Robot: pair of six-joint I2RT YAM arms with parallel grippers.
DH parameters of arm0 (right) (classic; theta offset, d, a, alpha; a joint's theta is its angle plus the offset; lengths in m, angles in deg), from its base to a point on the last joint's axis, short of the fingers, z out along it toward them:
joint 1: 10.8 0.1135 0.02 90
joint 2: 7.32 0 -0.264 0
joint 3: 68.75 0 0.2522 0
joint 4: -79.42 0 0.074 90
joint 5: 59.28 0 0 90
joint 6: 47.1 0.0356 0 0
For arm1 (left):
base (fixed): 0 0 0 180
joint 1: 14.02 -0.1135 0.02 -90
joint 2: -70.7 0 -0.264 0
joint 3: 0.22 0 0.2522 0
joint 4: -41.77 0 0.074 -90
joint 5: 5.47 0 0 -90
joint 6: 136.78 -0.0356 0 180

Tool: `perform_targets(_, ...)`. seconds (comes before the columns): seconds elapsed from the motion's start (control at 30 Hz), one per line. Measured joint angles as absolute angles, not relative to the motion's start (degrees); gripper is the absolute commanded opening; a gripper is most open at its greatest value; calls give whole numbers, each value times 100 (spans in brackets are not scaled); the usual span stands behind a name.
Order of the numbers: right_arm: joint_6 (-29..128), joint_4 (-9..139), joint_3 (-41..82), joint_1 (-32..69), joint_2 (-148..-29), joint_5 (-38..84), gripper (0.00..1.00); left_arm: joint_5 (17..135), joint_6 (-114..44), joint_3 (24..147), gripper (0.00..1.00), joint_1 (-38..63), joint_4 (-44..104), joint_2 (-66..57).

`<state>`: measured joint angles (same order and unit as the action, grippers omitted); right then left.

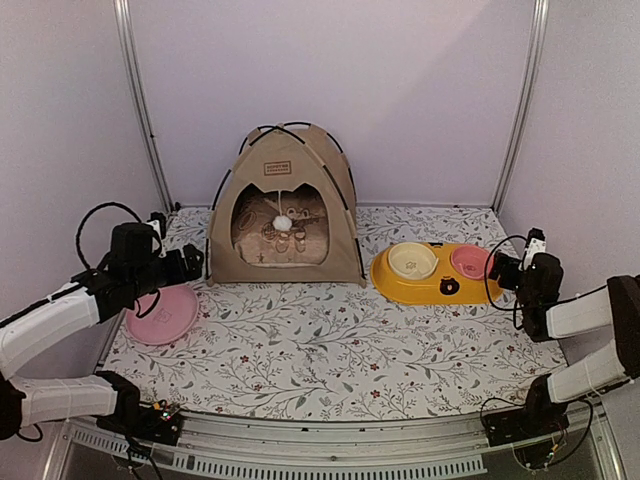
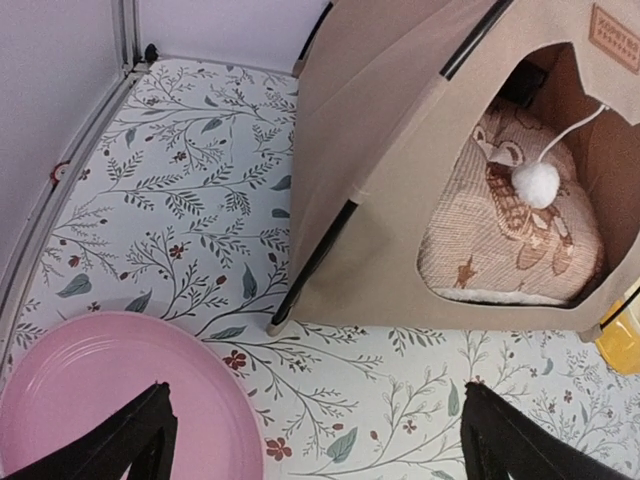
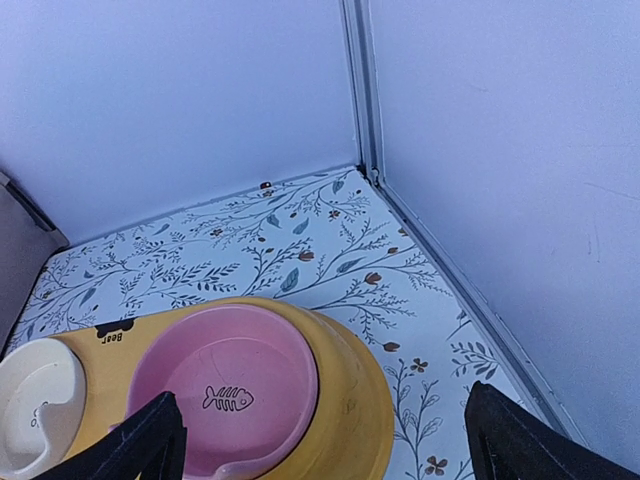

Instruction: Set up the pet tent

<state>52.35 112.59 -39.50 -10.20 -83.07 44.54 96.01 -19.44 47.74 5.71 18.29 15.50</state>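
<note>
Pet tent (image 1: 283,215) stands erect at the far edge of the floral mat (image 1: 330,350), left of centre, white pom-pom (image 2: 537,184) hanging in its doorway. Left gripper (image 1: 190,263), jaws released and empty, is near the tent's left corner beside a pink plate (image 1: 165,315); right gripper (image 1: 499,268), likewise released, is just beside the yellow double-bowl feeder (image 1: 425,291).

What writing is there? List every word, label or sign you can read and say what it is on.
"Bear": black print on the yellow feeder.
Fish outline, no words: on the bottom of the pink bowl.
Brown patch on the tent: two lines of print, too blurred to read.
</note>
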Motion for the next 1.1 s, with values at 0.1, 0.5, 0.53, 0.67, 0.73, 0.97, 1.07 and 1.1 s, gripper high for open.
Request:
perform_targets(0.1,5065,11767,-4084,-1053,-8381,4330,99,9663,-2170,4684,99,507,1888,1523)
perform_targets(0.5,4525,14051,-4700,-1062,-9446,3879,100,9676,-3383,3880,100,365,3134,1591)
perform_targets(0.53,4496,14153,-4674,-1062,-9450,3847,99,9678,-3505,3836,99,348,3237,1606)
perform_targets(0.67,4433,14249,-4501,-1062,-9450,3770,99,9798,-3835,3705,99,210,3595,1606)
perform_targets(0.73,4431,14243,-4447,-1062,-9450,3770,99,9923,-3949,3587,100,75,3814,1580)
perform_targets(0.97,4409,14044,-4206,-1062,-9452,3729,99,10500,-3846,2874,99,-520,4878,1204)
perform_targets(1.07,4400,13981,-4206,-1062,-9452,3702,99,10699,-3826,2625,100,-568,5407,944)
perform_targets(1.1,4394,13970,-4206,-1062,-9452,3696,99,10725,-3863,2555,99,-568,5648,868)
